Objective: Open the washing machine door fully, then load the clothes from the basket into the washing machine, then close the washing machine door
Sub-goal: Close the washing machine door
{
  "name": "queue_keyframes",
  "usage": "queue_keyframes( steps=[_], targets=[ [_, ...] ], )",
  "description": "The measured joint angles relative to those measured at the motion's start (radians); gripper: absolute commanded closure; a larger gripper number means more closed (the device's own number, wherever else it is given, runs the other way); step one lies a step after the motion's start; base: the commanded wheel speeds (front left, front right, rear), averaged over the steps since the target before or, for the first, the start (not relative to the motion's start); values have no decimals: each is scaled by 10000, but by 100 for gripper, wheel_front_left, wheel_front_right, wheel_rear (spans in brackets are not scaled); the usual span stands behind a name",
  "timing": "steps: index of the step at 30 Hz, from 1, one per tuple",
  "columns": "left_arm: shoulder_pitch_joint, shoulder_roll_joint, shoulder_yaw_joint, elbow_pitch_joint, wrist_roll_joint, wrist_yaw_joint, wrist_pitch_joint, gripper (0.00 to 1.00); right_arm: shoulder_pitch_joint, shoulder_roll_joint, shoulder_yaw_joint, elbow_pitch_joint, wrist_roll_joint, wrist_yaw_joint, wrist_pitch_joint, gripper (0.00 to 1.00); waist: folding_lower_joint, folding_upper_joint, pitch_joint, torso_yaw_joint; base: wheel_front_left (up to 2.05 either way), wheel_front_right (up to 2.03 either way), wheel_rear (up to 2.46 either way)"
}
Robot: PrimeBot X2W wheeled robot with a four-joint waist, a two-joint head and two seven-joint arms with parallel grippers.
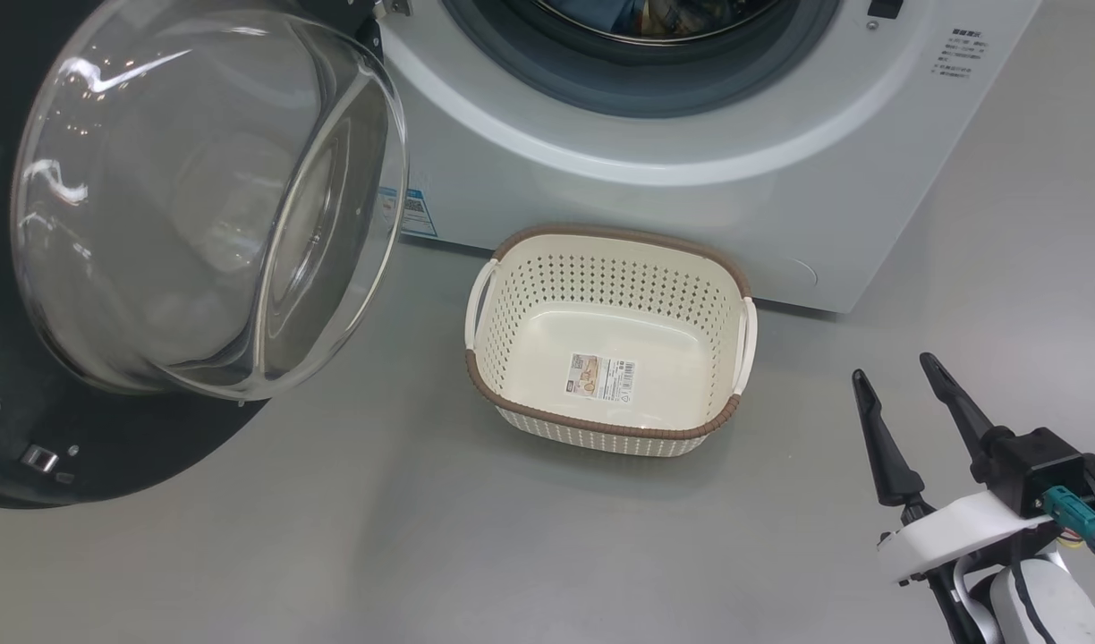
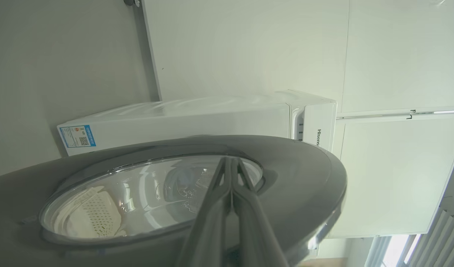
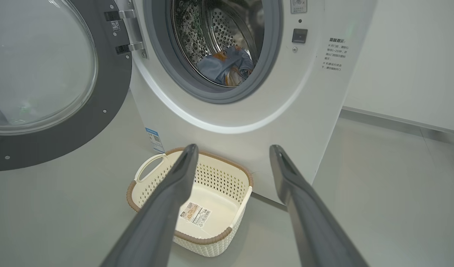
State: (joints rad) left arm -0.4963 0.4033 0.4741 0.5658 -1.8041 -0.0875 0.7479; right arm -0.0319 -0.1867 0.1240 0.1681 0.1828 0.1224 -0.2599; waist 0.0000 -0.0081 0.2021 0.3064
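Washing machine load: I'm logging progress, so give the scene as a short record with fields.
door: washing machine door standing wide open
load: clothes inside the drum
basket: basket empty, on the floor before the washing machine
left arm: left gripper shut, at the door's outer face
right arm: right gripper open, empty, right of the basket
remaining: close the door
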Motion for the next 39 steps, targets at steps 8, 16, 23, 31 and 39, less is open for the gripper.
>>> queue_keyframes(
  steps=[8,16,23,31,39],
  targets=[
    [168,-215,-529,-815,-213,-90,1103,100,-8,278,138,-10,12,0,0,0,0,0,-32,187,0,0,0],
    [471,-652,-932,-1908,-523,-104,1791,100,-18,518,67,-6,36,0,0,0,0,0,12,172,0,0,0],
    [888,-1191,-1442,-3149,-552,-176,2280,100,-44,794,59,6,96,0,0,0,0,0,-134,6,0,0,0],
    [1287,-1810,-1651,-4257,-548,-173,2117,100,-52,955,125,50,105,0,0,0,0,0,-314,-352,0,0,0],
    [1386,-2805,-2155,-5193,-545,-69,1691,100,-45,1064,207,142,107,0,0,0,0,0,-517,-885,0,0,0]
  ],
)
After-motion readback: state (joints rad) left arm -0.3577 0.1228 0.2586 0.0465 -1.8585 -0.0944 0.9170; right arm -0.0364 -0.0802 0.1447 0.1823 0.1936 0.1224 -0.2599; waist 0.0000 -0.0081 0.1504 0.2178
